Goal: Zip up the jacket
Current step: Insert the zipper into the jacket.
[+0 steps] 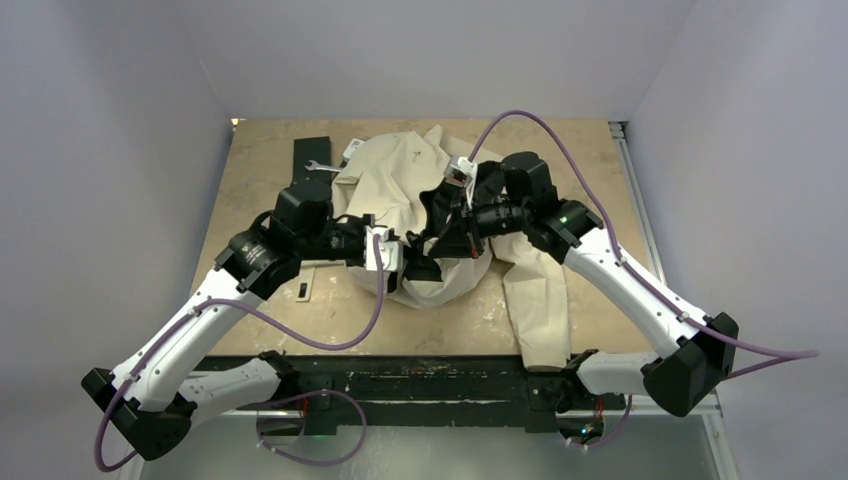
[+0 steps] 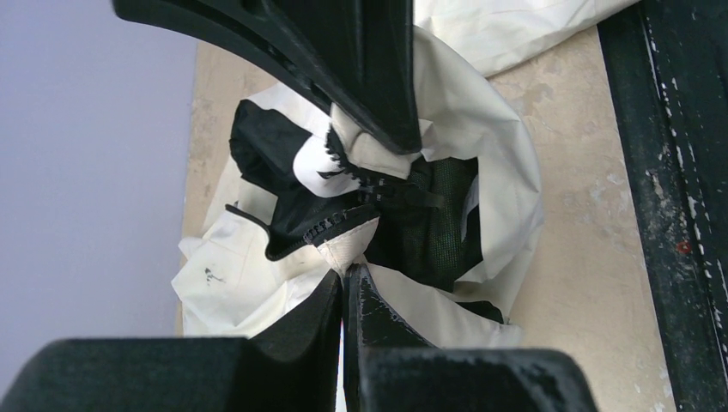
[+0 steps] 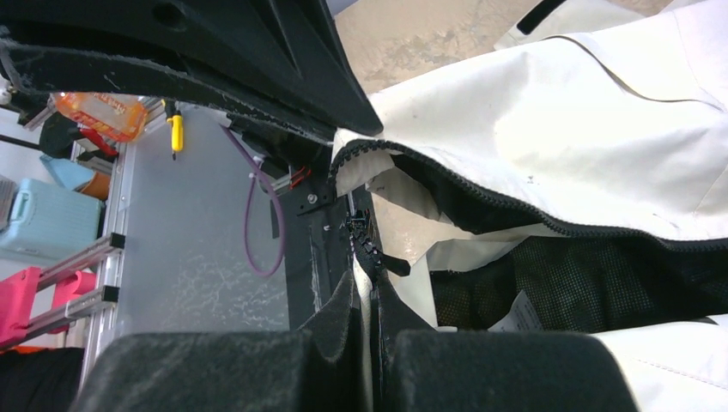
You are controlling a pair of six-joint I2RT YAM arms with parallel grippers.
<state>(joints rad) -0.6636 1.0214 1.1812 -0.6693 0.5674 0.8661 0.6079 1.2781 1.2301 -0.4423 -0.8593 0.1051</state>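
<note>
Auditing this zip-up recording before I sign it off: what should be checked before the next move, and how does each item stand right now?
1. Hold of the left gripper on the jacket: ok, shut on a cream edge.
2. Hold of the right gripper: ok, shut on the jacket beside the zipper pull.
3. Rows of zipper teeth joined: not ok, this row runs alone, with the mesh lining exposed below it.
4. Two zipper halves engaged at their ends: cannot tell, lost in the folds.
5. Jacket lying flat: not ok, bunched between the arms.
</note>
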